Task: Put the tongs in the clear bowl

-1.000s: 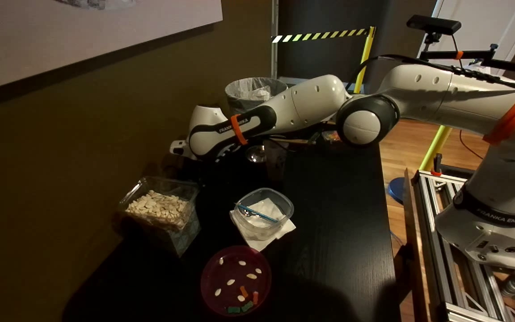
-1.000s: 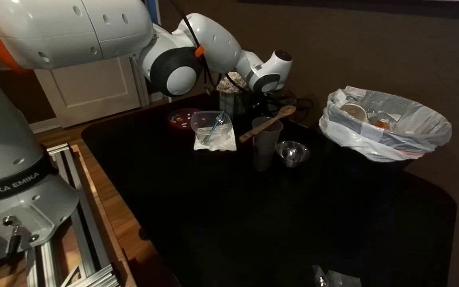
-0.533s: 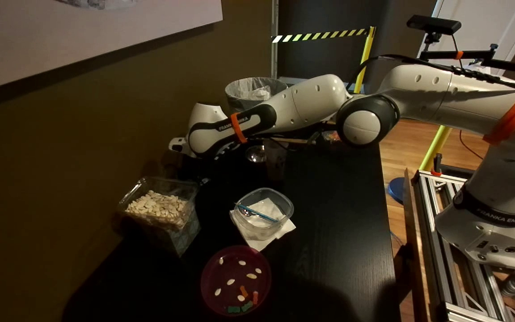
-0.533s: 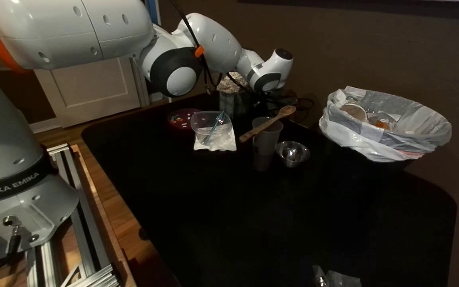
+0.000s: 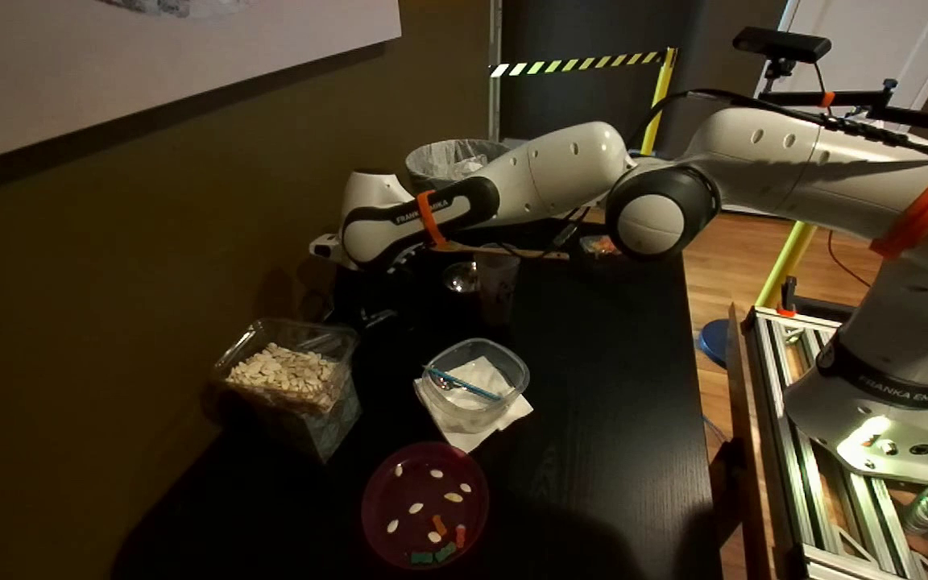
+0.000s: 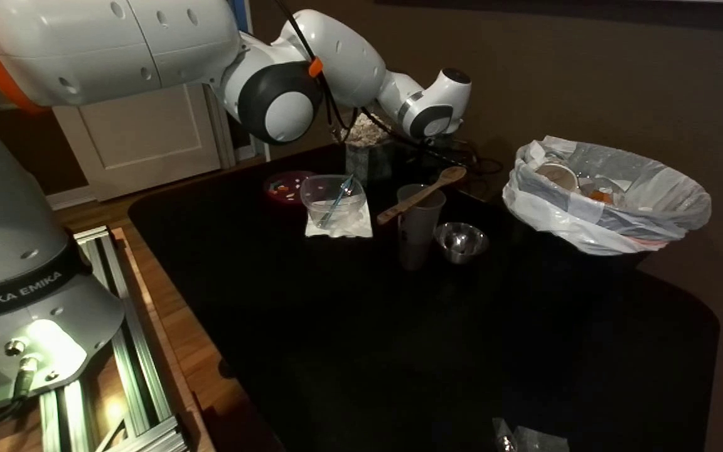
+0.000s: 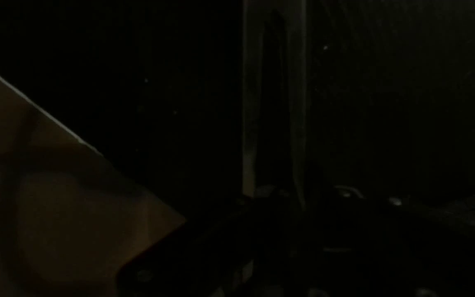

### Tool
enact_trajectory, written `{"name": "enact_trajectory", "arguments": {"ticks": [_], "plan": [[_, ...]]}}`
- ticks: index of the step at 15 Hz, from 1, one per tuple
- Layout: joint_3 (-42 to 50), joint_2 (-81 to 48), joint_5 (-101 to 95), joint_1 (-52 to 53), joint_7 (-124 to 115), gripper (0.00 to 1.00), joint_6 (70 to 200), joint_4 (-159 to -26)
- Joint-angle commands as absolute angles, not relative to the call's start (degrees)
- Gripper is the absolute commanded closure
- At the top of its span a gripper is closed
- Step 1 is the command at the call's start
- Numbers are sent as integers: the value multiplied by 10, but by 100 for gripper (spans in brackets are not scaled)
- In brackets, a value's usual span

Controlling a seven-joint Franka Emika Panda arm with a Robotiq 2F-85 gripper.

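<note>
In the gripper (image 7: 278, 199), one pair of tongs (image 7: 251, 97)

Wooden spoon (image 6: 417, 197) across cup (image 6: 415, 242); plastic-lined bin (image 6: 578, 220).

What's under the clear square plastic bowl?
A white paper napkin, with corners showing past the bowl. The black wood-grained table beneath the napkin is covered, so I can't tell whether anything lies under it.
</note>
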State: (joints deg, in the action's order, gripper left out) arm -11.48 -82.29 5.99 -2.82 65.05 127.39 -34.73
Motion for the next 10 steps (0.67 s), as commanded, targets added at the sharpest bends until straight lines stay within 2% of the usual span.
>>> {"name": "enact_trajectory", "arguments": {"ticks": [1, 6, 10], "plan": [[-87, -783, 56, -34, 580, 97, 1235, -386], [-70, -746, 62, -39, 520, 97, 1246, -436], [-88, -693, 77, -51, 523, 97, 1288, -531]]}}
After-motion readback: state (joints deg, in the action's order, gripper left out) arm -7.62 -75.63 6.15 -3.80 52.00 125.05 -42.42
